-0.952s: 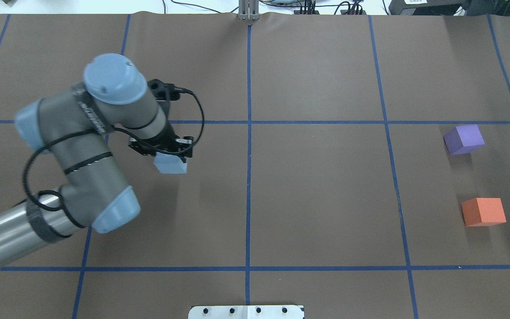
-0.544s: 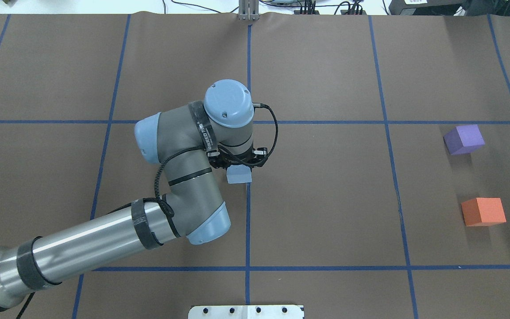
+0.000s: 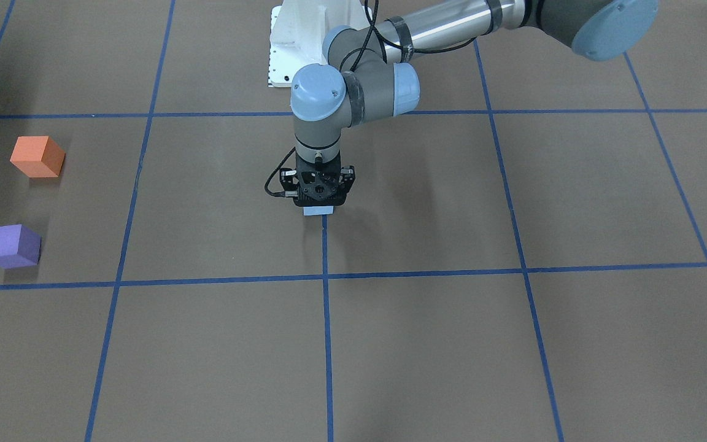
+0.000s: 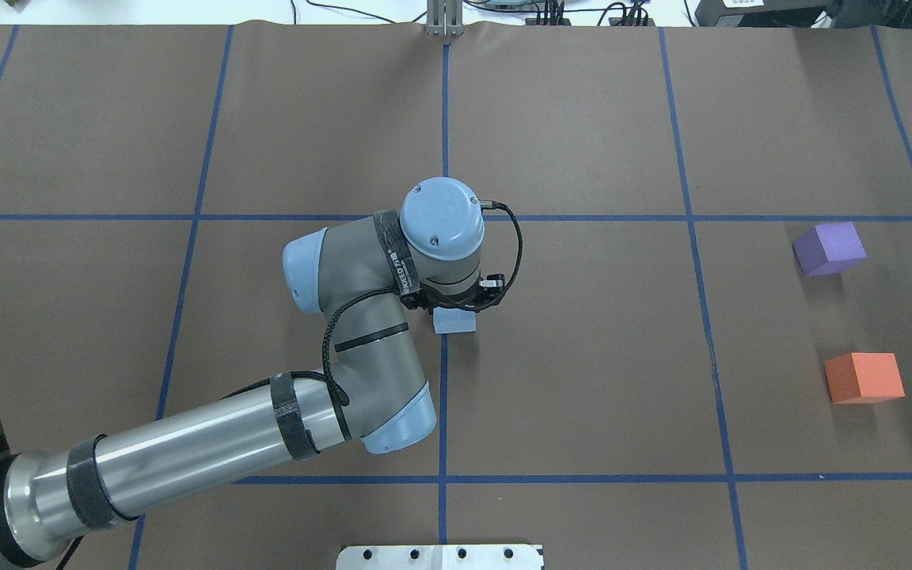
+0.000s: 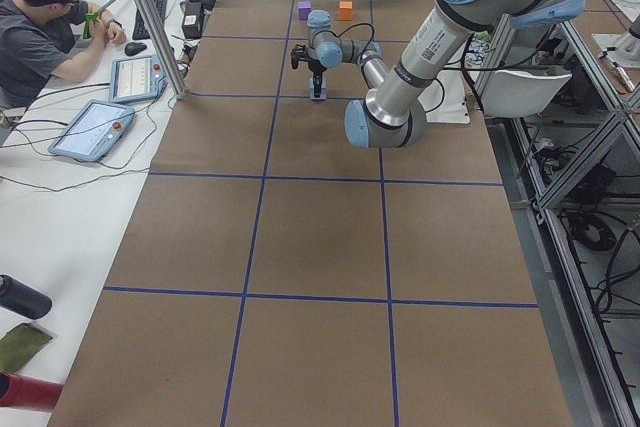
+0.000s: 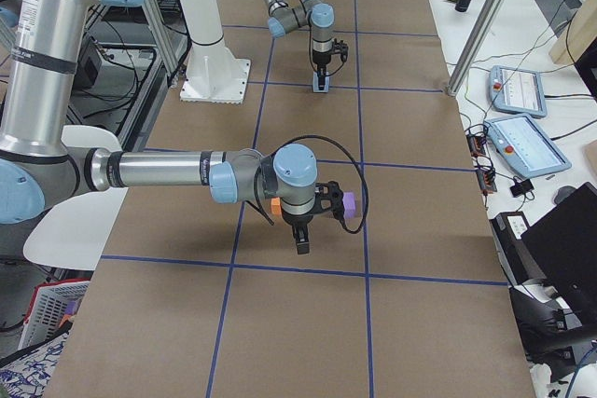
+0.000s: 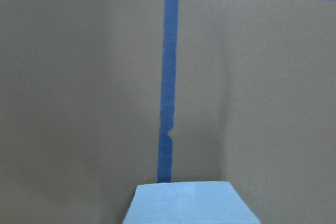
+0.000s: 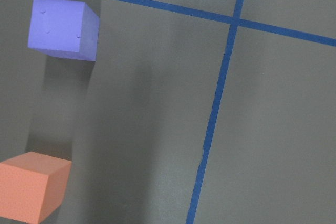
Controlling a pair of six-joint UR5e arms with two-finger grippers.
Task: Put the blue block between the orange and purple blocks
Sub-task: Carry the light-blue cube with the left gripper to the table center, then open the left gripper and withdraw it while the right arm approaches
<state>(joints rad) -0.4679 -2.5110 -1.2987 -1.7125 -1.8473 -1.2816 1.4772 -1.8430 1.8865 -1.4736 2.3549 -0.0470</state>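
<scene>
Blue block being let go at mid-bench, well apart from the other two

Blue block (image 4: 454, 321) sits in the left pincer (image 3: 319, 203), whose two fingers are opening to let it go. The pincer points straight down. The block is on the brown bench (image 4: 583, 356), right at the centre tape line (image 4: 442, 396) that runs away from the robot's base. In the left wrist view only its pale top edge shows, at the bottom of the frame, with the tape line running on ahead of it.

The purple block (image 4: 830, 248) and the orange block (image 4: 864, 378) lie on the bench well off to the robot's right. They are apart from each other, with bare paper between them, and the purple one is the farther from the robot's base.

The right pincer (image 6: 301, 243) hangs above the bench close to those two blocks. It shows only in the side view from the robot's right, with its fingers wide open.
</scene>
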